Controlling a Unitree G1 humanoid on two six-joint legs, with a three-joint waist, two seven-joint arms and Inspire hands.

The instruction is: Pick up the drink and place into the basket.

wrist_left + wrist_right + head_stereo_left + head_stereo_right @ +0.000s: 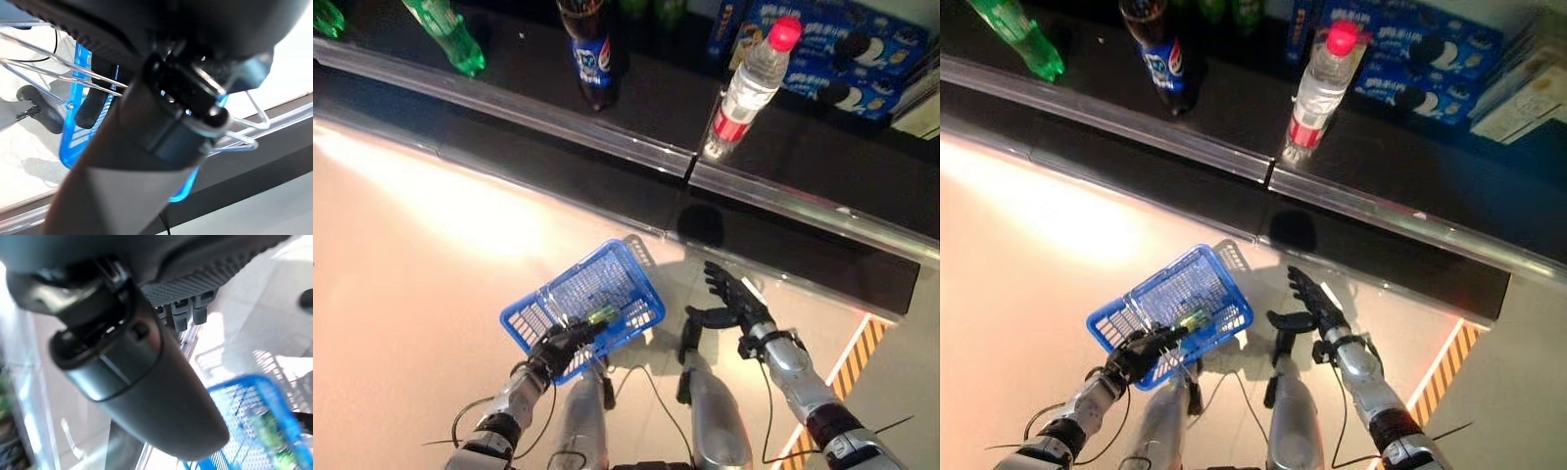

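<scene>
Looking down through the left eye view, the right hand (pixel 736 305) is hanging with fingers spread and holding nothing, while a clear water bottle with a red cap (pixel 751 88) is standing upright on the dark shelf (pixel 636 108) straight ahead of that hand and well above it. A dark cola bottle (pixel 592 54) and a green bottle (pixel 445 34) are standing further toward the left hand's side. The left hand (pixel 558 345) is curling its fingers round the wire handle of the blue basket (pixel 524 323), which is hanging low beside the right hand; something small and green (pixel 600 314) is lying inside it.

Turning to the right eye view, the same layout is showing: the right hand is plainly the nearer one to the water bottle.

Moving to the left wrist view, the wire handle (pixel 73 73) is passing under the curled fingers, a detail the head views are barely giving.

Ending with the right wrist view, the basket is showing below the empty hand, but no bottle is appearing there.
</scene>
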